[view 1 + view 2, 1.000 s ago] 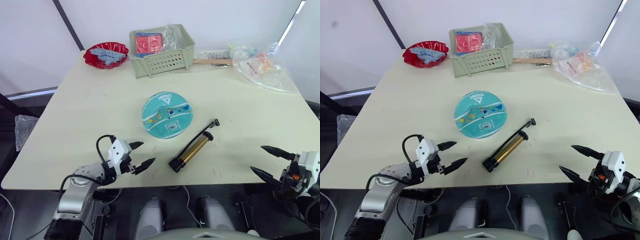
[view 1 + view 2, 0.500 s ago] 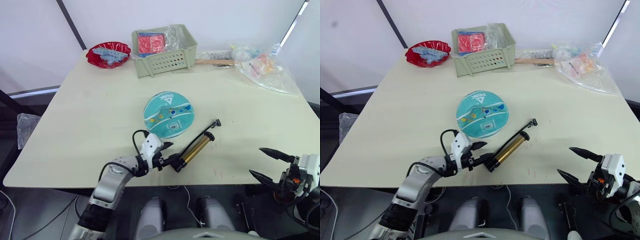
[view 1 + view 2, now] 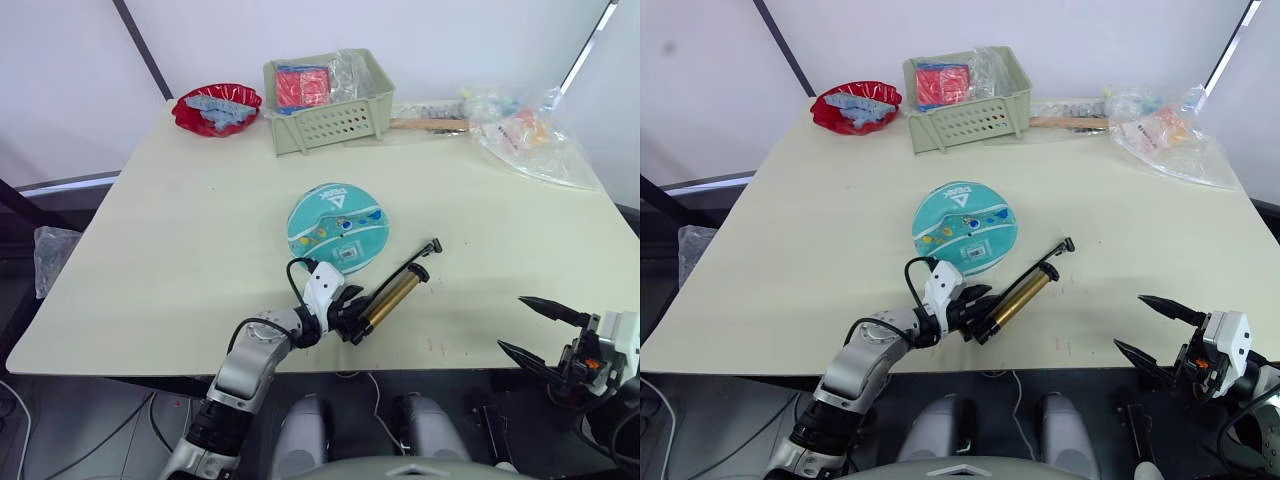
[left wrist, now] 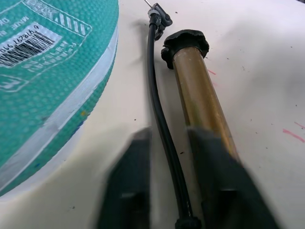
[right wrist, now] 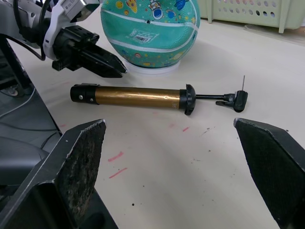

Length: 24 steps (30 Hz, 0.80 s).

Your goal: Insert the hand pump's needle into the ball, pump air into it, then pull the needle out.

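Note:
The teal ball (image 3: 336,228) rests on a white ring at the table's middle. Just right of it and nearer to me lies the hand pump (image 3: 392,297), a gold barrel with a black foot end pointing at the front edge. Its thin black hose (image 4: 155,86) runs along the barrel on the ball's side and ends in the needle (image 5: 243,82), which stands upright beyond the barrel's far cap. My left gripper (image 3: 352,322) is at the foot end, drawn in around the hose, which runs between its two fingers. My right gripper (image 3: 511,322) hangs open off the front right edge.
A green basket (image 3: 330,125) with red packets stands at the back, a red bowl (image 3: 213,108) to its left. Clear plastic bags (image 3: 530,140) and a wooden-handled tool (image 3: 430,123) lie at the back right.
My left arm swung right from the front left edge to the pump's foot end, and its fingers drew together around the hose. The right gripper stayed put.

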Each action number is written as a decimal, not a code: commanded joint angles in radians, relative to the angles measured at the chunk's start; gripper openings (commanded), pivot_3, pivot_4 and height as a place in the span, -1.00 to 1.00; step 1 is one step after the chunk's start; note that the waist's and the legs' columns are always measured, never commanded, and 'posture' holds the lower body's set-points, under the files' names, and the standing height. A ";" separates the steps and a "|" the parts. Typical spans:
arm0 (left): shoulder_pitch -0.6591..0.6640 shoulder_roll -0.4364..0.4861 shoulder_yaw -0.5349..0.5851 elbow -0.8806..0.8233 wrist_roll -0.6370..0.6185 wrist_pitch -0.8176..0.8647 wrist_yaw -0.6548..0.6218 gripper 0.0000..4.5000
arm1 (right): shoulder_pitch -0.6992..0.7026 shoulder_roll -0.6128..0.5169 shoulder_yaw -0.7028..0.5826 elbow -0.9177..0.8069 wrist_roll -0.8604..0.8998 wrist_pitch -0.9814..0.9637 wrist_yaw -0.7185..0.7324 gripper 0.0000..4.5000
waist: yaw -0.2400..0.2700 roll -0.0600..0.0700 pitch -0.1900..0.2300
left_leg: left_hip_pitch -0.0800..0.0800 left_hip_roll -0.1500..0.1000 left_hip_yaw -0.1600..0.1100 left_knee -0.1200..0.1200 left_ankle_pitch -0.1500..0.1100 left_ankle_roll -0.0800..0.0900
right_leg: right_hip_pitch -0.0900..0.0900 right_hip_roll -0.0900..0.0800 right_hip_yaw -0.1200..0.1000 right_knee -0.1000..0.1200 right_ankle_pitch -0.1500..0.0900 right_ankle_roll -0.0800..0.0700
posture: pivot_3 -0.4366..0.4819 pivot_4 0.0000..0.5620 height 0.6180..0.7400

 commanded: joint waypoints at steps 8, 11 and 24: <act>-0.054 -0.039 -0.031 0.015 0.033 0.024 0.041 -0.56 | -0.010 0.005 -0.027 -0.006 0.013 -0.024 0.005 1.00 | 0.005 0.000 0.000 | 0.000 0.000 -0.001 0.000 0.000 0.000 | 0.001 0.000 -0.001 -0.001 0.000 0.000 | -0.05 -0.47 0.96; -0.065 -0.048 -0.038 0.026 0.028 0.031 0.039 -0.56 | -0.013 0.006 -0.027 -0.005 0.011 -0.022 0.004 1.00 | 0.012 0.000 0.000 | 0.000 0.000 -0.001 0.000 0.000 0.000 | 0.002 0.000 -0.001 -0.001 0.000 0.000 | -0.05 -0.47 0.96; -0.113 -0.093 -0.066 0.106 0.051 0.016 0.051 0.45 | -0.005 0.013 -0.018 -0.033 0.002 -0.015 -0.021 1.00 | 0.014 0.000 0.000 | 0.000 -0.001 -0.003 0.000 0.000 0.000 | 0.003 0.000 -0.002 -0.002 0.000 0.000 | -0.05 -0.47 0.96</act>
